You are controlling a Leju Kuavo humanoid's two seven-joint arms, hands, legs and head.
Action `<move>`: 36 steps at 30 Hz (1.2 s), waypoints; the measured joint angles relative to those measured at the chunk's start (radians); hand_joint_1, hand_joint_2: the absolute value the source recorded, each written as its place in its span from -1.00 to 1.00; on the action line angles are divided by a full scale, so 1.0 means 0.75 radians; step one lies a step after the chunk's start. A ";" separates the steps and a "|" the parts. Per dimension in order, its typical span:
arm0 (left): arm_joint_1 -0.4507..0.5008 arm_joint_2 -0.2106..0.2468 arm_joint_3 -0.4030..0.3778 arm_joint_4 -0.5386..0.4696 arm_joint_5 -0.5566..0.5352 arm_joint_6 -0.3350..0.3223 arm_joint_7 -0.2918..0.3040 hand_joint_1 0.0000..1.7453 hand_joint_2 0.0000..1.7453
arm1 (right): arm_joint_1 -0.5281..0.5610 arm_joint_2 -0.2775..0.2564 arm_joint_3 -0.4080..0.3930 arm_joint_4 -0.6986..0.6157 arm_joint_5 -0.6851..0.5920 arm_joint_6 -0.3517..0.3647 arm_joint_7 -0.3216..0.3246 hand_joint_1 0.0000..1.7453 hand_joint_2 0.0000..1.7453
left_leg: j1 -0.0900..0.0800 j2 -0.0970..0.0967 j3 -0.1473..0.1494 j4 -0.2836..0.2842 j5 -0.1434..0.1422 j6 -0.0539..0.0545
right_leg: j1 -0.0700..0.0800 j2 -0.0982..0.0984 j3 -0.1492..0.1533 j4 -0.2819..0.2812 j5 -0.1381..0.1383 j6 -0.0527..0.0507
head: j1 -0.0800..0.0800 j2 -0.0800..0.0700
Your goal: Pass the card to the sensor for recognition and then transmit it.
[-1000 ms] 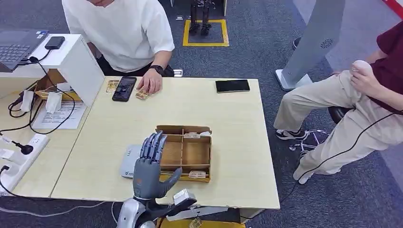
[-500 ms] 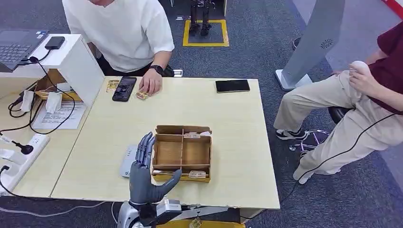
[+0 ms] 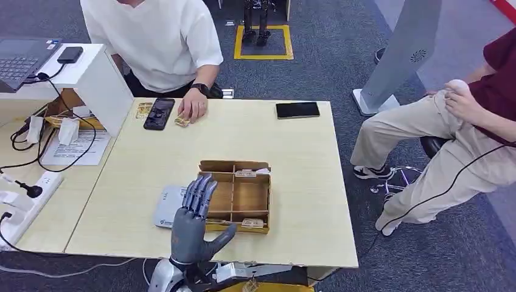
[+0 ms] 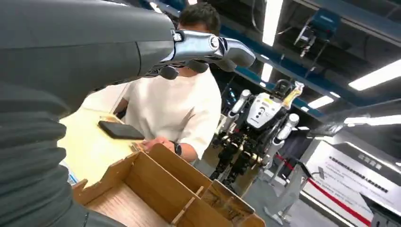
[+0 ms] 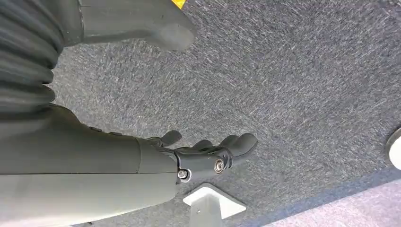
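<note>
Pale wooden table (image 3: 286, 152), rectangular, set on grey carpet. Near its front edge: a shallow brown cardboard tray (image 3: 236, 196) divided into compartments, with small tan cards lying in the back compartment (image 3: 246, 174) and in the narrow front compartment (image 3: 252, 223). Just beside the tray on the robot's left: a flat light-grey sensor pad (image 3: 168, 207) with rounded corners, partly hidden by the hand. Left hand (image 3: 192, 220), dark grey with a silver forearm, raised upright above the table's front edge, fingers extended and close together, thumb spread toward the tray, nothing in its grasp; its fingertips overlap the tray's left wall in the head view. In the left wrist view the same fingers (image 4: 208, 47) reach out straight above the tray (image 4: 156, 189), holding nothing. Right hand (image 5: 208, 153), hanging over the grey carpet, fingers extended and holding nothing. At the table's far edge: a person in a white T-shirt (image 3: 152, 42), one hand (image 3: 193, 106) resting on the tabletop next to a black phone (image 3: 159, 113), with small tan cards (image 3: 181, 121) at the fingertips. A second black phone (image 3: 297, 110) lies near the far right corner. Seated off to the right, well apart from the table: a person in beige trousers (image 3: 426, 152).
</note>
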 joint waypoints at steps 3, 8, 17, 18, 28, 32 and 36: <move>0.003 0.001 0.000 0.000 -0.012 0.000 0.000 -1.00 1.00 | 0.000 0.000 0.001 0.000 0.004 0.001 -0.001 -1.00 1.00 | 0.000 0.000 0.000 0.000 0.000 0.000 | 0.000 0.000 0.000 0.000 0.000 0.000 | 0.000 0.000; 0.003 0.009 -0.002 0.000 -0.048 0.000 0.014 -1.00 1.00 | 0.000 0.000 0.003 0.000 0.006 0.005 -0.001 -1.00 1.00 | 0.000 0.000 0.000 0.000 0.000 0.000 | 0.000 0.000 0.000 0.000 0.000 0.000 | 0.000 0.000; 0.003 0.023 -0.010 0.003 -0.158 0.000 0.059 -1.00 1.00 | 0.000 -0.001 0.014 0.003 0.032 0.001 0.015 -1.00 1.00 | 0.000 0.000 0.000 0.000 0.000 0.000 | 0.000 0.000 0.000 0.000 0.000 0.000 | 0.000 0.000; 0.003 0.024 -0.010 0.003 -0.161 0.000 0.062 -1.00 1.00 | 0.000 -0.001 0.015 0.003 0.032 0.001 0.015 -1.00 1.00 | 0.000 0.000 0.000 0.000 0.000 0.000 | 0.000 0.000 0.000 0.000 0.000 0.000 | 0.000 0.000; -0.001 0.037 -0.013 0.013 -0.306 0.000 0.167 -1.00 1.00 | 0.000 -0.001 0.019 0.005 0.049 0.002 0.017 -1.00 1.00 | 0.000 0.000 0.000 0.000 0.000 0.000 | 0.000 0.000 0.000 0.000 0.000 0.000 | 0.000 0.000; -0.003 0.048 -0.025 0.020 -0.357 0.000 0.225 -1.00 1.00 | 0.000 -0.002 0.020 0.007 0.058 0.002 0.019 -1.00 1.00 | 0.000 0.000 0.000 0.000 0.000 0.000 | 0.000 0.000 0.000 0.000 0.000 0.000 | 0.000 0.000; -0.011 0.061 -0.047 0.031 -0.395 0.001 0.284 -1.00 1.00 | 0.000 -0.002 0.020 0.007 0.068 0.005 0.024 -1.00 1.00 | 0.000 0.000 0.000 0.000 0.000 0.000 | 0.000 0.000 0.000 0.000 0.000 0.000 | 0.000 0.000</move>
